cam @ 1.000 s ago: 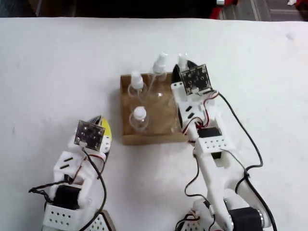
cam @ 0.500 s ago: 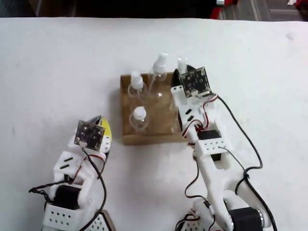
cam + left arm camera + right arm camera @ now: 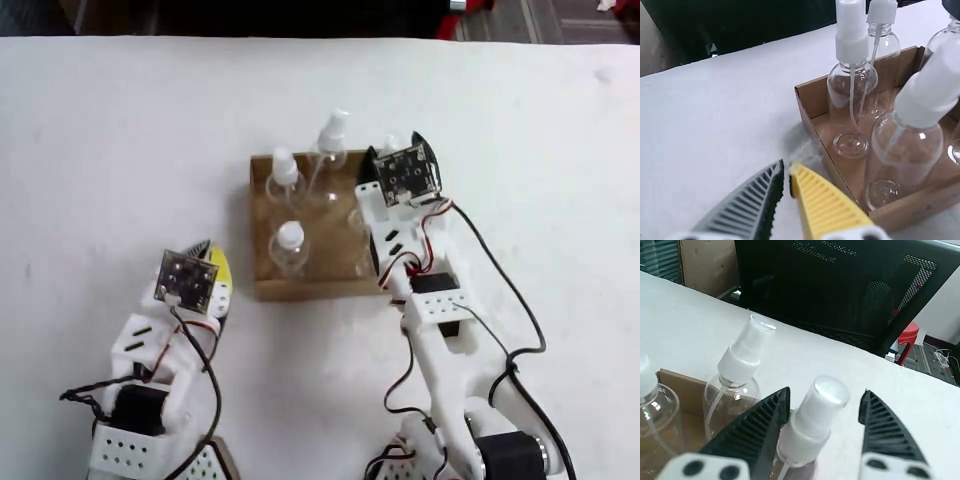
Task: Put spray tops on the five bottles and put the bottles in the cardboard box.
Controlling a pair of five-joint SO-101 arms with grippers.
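The cardboard box (image 3: pixel 262 285) lies mid-table with several clear bottles standing in it, each with a white spray top: one at the back left (image 3: pixel 283 170), one at the back middle (image 3: pixel 333 135), one at the front (image 3: pixel 288 240). My right gripper (image 3: pixel 395 147) hangs over the box's far right corner. In the right wrist view it (image 3: pixel 825 392) is open, its black fingers either side of a bottle's spray top (image 3: pixel 815 415) without touching it. My left gripper (image 3: pixel 786 176) is shut and empty over the cloth left of the box (image 3: pixel 812 107), and shows in the high view (image 3: pixel 215 262).
A white cloth covers the table (image 3: pixel 120 130). The right arm (image 3: pixel 435 300) stretches along the box's right side and hides part of it. Beyond the table's far edge stands a dark mesh chair (image 3: pixel 850 285).
My right gripper has shifted a little to the right and its fingers have spread apart from the bottle's top. The left arm has kept still.
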